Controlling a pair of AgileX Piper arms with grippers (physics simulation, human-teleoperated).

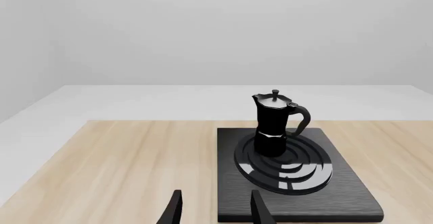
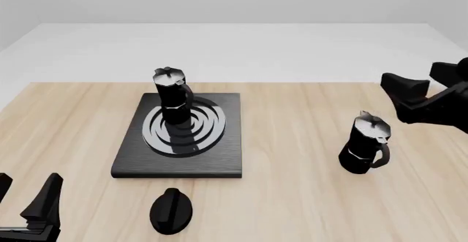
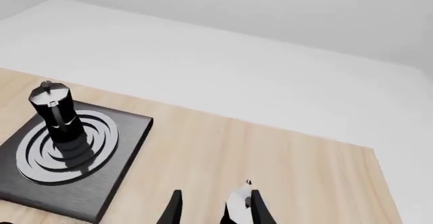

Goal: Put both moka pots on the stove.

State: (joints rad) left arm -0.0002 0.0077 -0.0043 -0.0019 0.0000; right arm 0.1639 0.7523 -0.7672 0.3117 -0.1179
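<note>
One moka pot (image 2: 172,96) stands upright on the ringed top of the stove (image 2: 219,160); both also show in the left wrist view, pot (image 1: 275,120) and stove (image 1: 338,193), and in the right wrist view, pot (image 3: 60,116) and stove (image 3: 125,133). The second moka pot (image 2: 366,143) stands upright on the wooden table at the right, off the stove. My right gripper (image 2: 413,82) is open and empty, above and just right of that pot, whose silvery lid (image 3: 238,204) shows between its fingers. My left gripper (image 2: 26,195) is open and empty at the near left, short of the stove.
A black oval knob (image 2: 170,211) lies on the table just in front of the stove. The wooden table's far edge (image 2: 292,82) meets a pale grey floor behind. The right table edge shows in the right wrist view (image 3: 386,183).
</note>
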